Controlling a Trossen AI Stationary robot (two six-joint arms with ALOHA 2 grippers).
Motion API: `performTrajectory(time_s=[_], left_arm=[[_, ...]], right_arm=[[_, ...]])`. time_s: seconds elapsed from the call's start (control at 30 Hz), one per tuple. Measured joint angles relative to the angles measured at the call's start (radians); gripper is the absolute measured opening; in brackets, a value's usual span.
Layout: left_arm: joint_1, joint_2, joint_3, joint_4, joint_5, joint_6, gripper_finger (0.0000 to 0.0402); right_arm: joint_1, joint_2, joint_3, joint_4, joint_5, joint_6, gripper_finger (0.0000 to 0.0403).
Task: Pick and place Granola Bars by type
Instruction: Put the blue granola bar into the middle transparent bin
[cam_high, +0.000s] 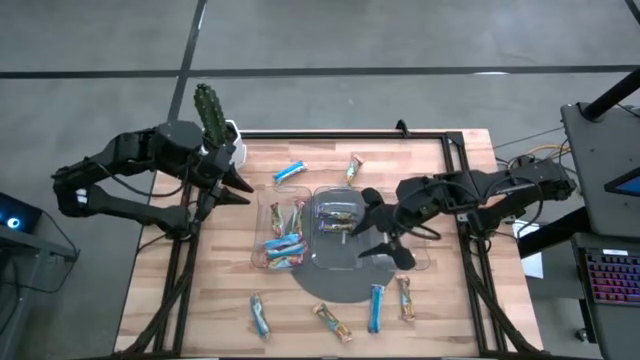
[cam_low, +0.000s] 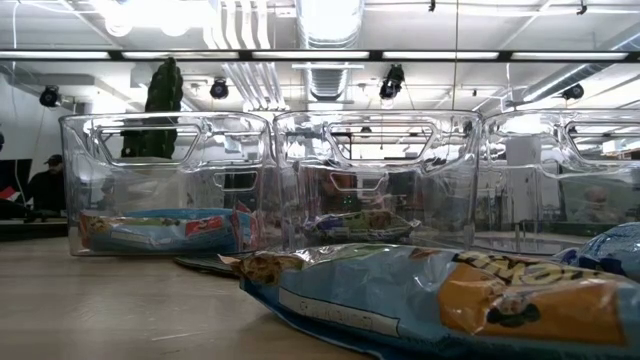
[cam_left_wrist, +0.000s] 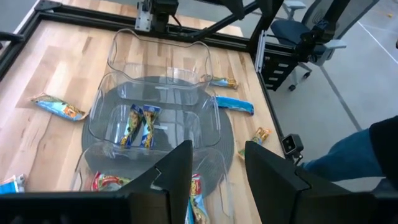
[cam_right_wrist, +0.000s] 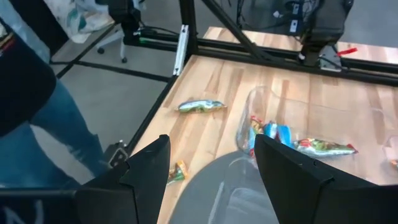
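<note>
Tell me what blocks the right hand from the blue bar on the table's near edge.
Nothing visible blocks it. The right hand is open and empty over the clear tray's right section. The blue bar lies on bare wood just past the tray's near wall, with a brownish bar beside it, apart from it.

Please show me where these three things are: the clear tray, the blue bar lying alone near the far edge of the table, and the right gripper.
clear tray (cam_high: 428, 262): high view, its right rim.
blue bar (cam_high: 290, 172): high view, middle of the wrapper.
right gripper (cam_high: 388, 232): high view, midway between its open fingertips, above the tray.
</note>
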Motion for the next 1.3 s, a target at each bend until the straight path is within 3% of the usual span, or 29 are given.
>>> performTrajectory(time_s=[0.5, 0.77, 1.3], left_arm=[[0.000, 0.025, 0.000, 0.002, -0.001, 0.018, 0.0130], [-0.001, 0.038, 0.000, 0.002, -0.015, 0.015, 0.0130], [-0.001, 0.085, 0.000, 0.003, -0.021, 0.011, 0.0130]], right_arm=[[0.072, -0.001, 0.002, -0.036, 0.008, -0.103, 0.0224], [0.129, -0.001, 0.002, -0.181, 0.135, -0.238, 0.0224], [0.165, -0.001, -0.015, -0.183, 0.139, -0.250, 0.0224]])
